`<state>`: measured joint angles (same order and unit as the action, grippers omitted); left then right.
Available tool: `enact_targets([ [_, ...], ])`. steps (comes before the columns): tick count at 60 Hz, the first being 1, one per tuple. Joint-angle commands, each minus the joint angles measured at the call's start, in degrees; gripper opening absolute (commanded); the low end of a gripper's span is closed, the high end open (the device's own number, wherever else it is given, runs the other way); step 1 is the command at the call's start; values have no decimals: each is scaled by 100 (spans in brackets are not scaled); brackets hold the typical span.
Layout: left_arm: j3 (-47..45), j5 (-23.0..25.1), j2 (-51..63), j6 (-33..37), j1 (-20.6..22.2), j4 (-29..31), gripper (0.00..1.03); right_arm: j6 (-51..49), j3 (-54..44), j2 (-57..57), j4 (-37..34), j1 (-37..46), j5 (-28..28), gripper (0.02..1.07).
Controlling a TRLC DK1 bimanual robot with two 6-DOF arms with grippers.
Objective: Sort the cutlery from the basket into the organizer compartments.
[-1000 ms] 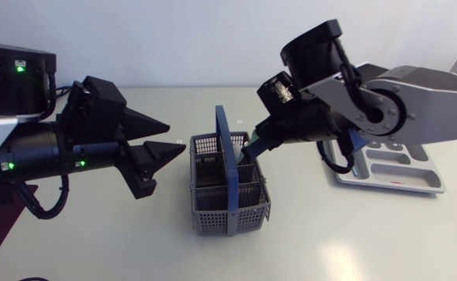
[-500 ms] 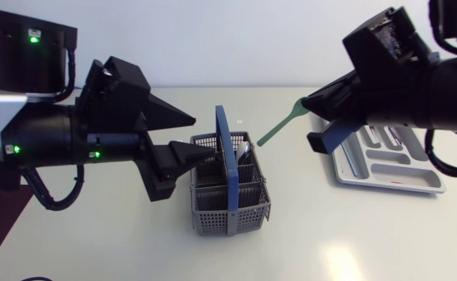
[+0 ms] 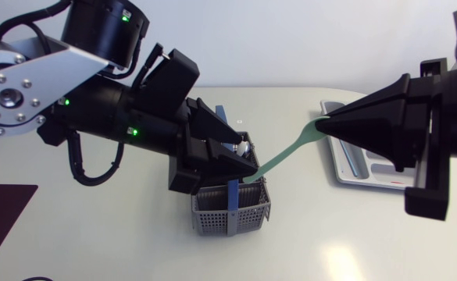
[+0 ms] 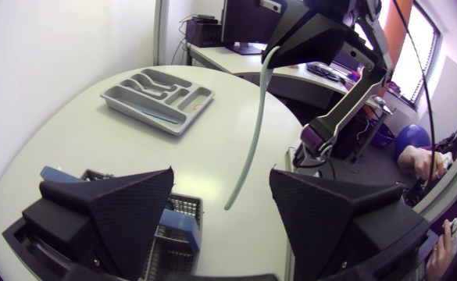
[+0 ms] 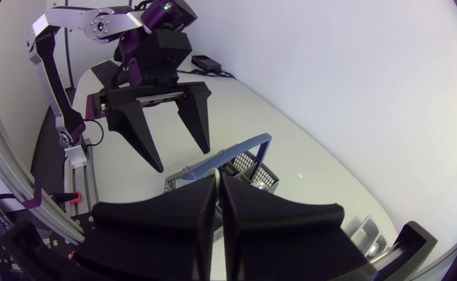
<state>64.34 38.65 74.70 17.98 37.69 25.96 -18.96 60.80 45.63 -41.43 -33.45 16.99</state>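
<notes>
My right gripper (image 3: 327, 125) is shut on the broad end of a pale green utensil (image 3: 279, 158), held above the table; its thin handle slants down toward the grey basket (image 3: 248, 211) with the blue handle (image 3: 233, 199). My left gripper (image 3: 240, 156) hangs open over the basket's rear half, empty. In the left wrist view the green utensil (image 4: 251, 133) dangles ahead of my open left gripper (image 4: 222, 218), above the basket (image 4: 177, 234). From the right wrist, my right gripper (image 5: 216, 183) is pressed together, with the basket (image 5: 251, 168) and the open left gripper (image 5: 181, 156) beyond it.
The grey organizer tray (image 3: 351, 173) lies at the right, partly hidden behind my right gripper, and holds a few pieces. It shows across the table in the left wrist view as the organizer (image 4: 158, 95). A dark mat (image 3: 1, 207) lies at the left edge.
My right gripper has lifted the green utensil out of the basket and pulled back to the right. My left arm has swung in over the basket and its fingers have opened wider.
</notes>
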Motion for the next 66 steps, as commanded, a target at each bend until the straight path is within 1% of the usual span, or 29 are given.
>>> enact_targets([
  [1,308,415,168,-31,36,226,85,-117,152,-80,-85,93,164,8],
  [6,439,740,238,30,54,454,84,-90,178,-80,-155,164,428,8],
  [10,501,828,282,39,142,560,84,-46,196,-89,-164,208,551,8],
  [14,536,986,318,48,186,621,74,33,205,-80,-155,208,656,8],
  [15,536,995,326,48,203,630,72,50,205,-71,-146,208,700,8],
  [17,536,1004,326,57,283,656,66,86,205,-63,-146,208,753,8],
  [19,536,1013,326,66,309,656,61,121,205,-54,-120,208,779,8],
  [20,536,1013,326,57,309,656,60,156,205,-54,-93,208,788,8],
  [24,545,1056,361,57,370,709,49,235,187,-19,-5,208,849,8],
  [27,563,1056,388,66,388,736,44,270,187,8,3,199,893,8],
  [28,563,1056,397,66,397,736,40,270,187,8,3,190,893,8],
  [30,563,1056,405,66,397,744,38,314,178,8,56,172,893,8],
  [36,563,1056,414,101,432,815,35,332,205,52,82,155,902,8],
  [40,563,1056,414,109,432,815,30,332,213,60,82,155,902,8],
  [44,554,1056,414,118,423,823,28,332,231,78,82,146,902,8],
  [50,563,1118,414,127,414,841,16,323,249,113,74,146,902,8],
  [52,571,1127,423,127,397,841,8,323,240,122,74,146,902,8],
  [54,580,1127,423,127,388,841,3,323,240,113,74,146,902,8],
  [66,598,1127,458,206,432,964,3,323,205,131,109,172,902,9],
])
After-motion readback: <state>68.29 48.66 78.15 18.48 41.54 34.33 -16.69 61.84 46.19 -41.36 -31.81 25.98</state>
